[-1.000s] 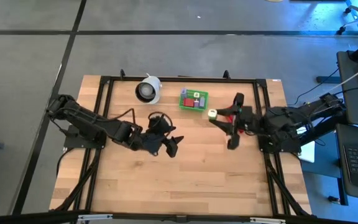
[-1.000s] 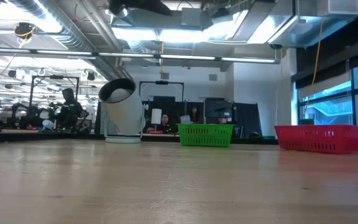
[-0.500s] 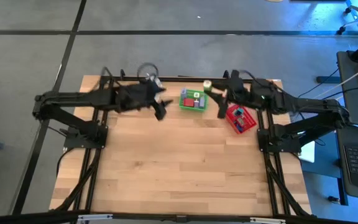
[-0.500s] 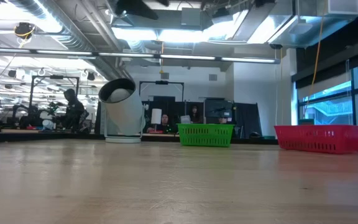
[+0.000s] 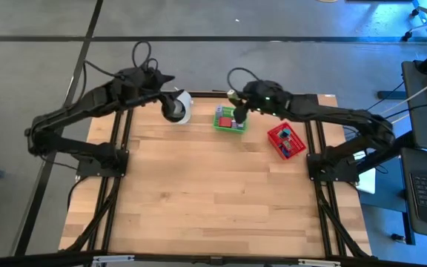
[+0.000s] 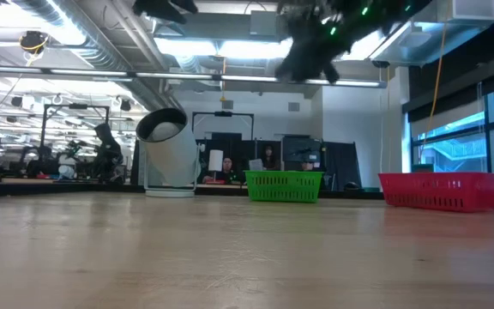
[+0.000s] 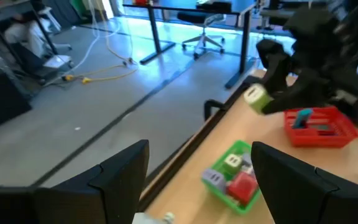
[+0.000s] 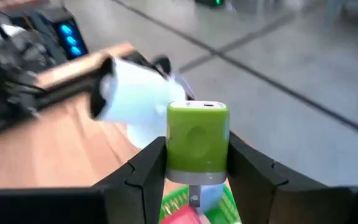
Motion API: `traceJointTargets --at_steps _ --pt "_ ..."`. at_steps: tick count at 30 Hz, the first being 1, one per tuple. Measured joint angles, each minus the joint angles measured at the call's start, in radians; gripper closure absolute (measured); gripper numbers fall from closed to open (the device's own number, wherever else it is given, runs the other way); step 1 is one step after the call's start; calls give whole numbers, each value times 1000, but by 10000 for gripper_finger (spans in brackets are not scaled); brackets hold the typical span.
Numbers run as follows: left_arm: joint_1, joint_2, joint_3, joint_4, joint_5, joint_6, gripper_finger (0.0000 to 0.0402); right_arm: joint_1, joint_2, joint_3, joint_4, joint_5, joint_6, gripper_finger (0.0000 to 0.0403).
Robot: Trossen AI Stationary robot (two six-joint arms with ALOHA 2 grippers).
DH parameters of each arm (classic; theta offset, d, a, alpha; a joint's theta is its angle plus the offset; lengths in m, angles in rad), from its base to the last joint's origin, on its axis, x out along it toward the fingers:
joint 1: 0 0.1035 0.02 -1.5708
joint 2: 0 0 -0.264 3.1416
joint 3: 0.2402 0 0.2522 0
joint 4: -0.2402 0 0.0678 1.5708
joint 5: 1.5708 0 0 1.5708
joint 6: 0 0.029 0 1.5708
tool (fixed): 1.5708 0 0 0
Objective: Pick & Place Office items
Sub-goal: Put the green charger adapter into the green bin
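My right gripper (image 5: 236, 105) is over the far edge of the green mesh basket (image 5: 219, 124) and is shut on a small green block (image 8: 197, 140), which also shows in the left wrist view as the green block (image 7: 255, 98). Red, white and lavender pieces (image 7: 238, 180) lie in the green basket. The red basket (image 5: 273, 136) holds a teal piece (image 7: 303, 117) and other small ones. My left gripper (image 5: 165, 80) is open and high at the far edge, beside the white roll (image 5: 178, 106); it touches nothing. My right gripper pinches the green block by the lower part of its two sides (image 8: 174, 163), one finger (image 8: 145, 171) on each side. The arm reaches in from the table's right. The block is lifted clear and stands upright between the fingers, above the green basket.
The white cylindrical roll (image 6: 168, 154) lies on the table near the far edge, left of the green basket (image 6: 284, 185). The red basket (image 6: 440, 190) sits by the right edge. The wide near half of the wooden table (image 5: 213, 200) is bare. People sit in the room beyond.
Both arms have swung from the table's middle toward the far edge, the left rising and the right sinking. My right gripper has carried the green block from the right side to above the green basket, uncovering the red basket. My left gripper has moved far and left, to beside the white roll.
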Motion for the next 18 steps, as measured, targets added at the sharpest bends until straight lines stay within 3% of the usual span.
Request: traceJointTargets --at_steps 3,8,18 --pt "23 -11 0 -21 1 35 123 -33 79 0 1 -4 43 253" --pt "48 -13 0 -39 2 66 123 -73 196 0 1 -101 102 252" --pt "80 -13 0 -59 6 18 123 -120 336 0 18 -178 88 252"
